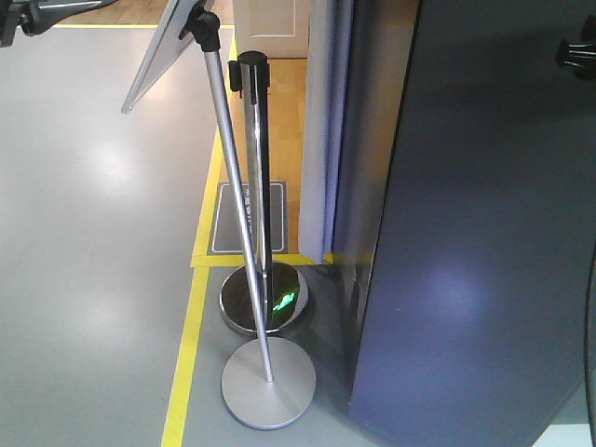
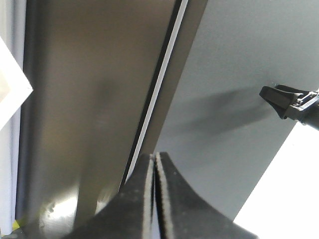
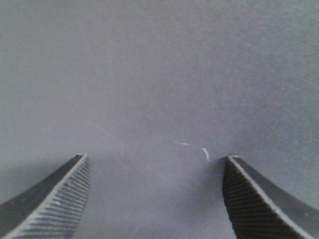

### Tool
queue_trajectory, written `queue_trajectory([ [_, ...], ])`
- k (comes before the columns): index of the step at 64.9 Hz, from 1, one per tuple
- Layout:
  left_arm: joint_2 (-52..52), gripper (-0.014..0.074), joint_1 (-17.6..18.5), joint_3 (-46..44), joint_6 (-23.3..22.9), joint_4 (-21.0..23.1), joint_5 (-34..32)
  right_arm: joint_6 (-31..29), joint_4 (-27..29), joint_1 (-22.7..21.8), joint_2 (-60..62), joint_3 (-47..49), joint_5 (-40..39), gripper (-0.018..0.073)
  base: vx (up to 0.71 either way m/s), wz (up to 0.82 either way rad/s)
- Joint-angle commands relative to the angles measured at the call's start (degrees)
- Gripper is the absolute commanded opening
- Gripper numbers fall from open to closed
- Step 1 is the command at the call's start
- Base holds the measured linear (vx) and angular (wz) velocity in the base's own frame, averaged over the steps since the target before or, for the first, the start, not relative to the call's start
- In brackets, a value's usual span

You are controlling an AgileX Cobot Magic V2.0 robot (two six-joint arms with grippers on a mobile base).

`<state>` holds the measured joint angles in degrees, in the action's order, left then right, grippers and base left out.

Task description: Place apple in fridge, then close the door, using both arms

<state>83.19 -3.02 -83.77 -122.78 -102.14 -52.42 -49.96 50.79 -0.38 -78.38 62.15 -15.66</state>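
While facing the door [image 3: 159, 74] | left pincer [image 2: 154, 157] clenched | right pincer [image 3: 155, 158] released

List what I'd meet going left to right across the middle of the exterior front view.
Grey floor → yellow floor tape → tilted sign pole → chrome stanchion post → pale grey panel → fridge side → door.

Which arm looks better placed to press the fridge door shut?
Right, likely. The right gripper, open, faces the grey door squarely and close up. The left gripper, shut, points at the pale seam along the door's edge, not at its face.
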Motion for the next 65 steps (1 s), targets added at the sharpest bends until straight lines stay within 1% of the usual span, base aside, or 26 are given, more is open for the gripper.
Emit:
queue_trajectory([
  [1, -2.07, -0.0007, 0.02, -1.59, -0.54, 0.02, 1.72, -0.57, -0.95, -0.29, 1.39, 1.84, -3.49, 0.0533, 0.00, 0.00],
  [24, -2.07, -0.0007, 0.02, -1.59, -0.54, 0.02, 1.72, -0.57, -0.95, -0.29, 1.15, 1.84, -4.33, 0.0515, 0.00, 0.00],
  [31, -2.07, -0.0007, 0.02, -1.59, -0.54, 0.02, 1.72, -0.72, -1.00, -0.29, -0.76, 3.86, -3.68, 0.0515, 0.00, 0.00],
  [43, -2.07, -0.0007, 0.02, -1.59, -0.54, 0.02, 1.72, -1.03, -0.94, -0.29, -6.93, 12.34, 0.44, 0.0515, 0.00, 0.00],
  [54, -2.07, -0.0007, 0.02, -1.59, -0.54, 0.02, 1.83, -2.16, -0.89, -0.38, -13.45, 19.90, 1.21, 0.0515, 0.00, 0.00],
  [59, -2.07, -0.0007, 0.02, -1.59, -0.54, 0.02, 2.04, -2.40, -0.17, -1.68, -16.31, 23.64, 4.72, 0.0515, 0.00, 0.00],
  [65, -2.07, -0.0007, 0.02, -1.59, -0.54, 0.07, 2.27, -2.40, 2.65, -4.06, -19.28, 27.80, 9.21, 0.0515, 0.00, 0.00],
])
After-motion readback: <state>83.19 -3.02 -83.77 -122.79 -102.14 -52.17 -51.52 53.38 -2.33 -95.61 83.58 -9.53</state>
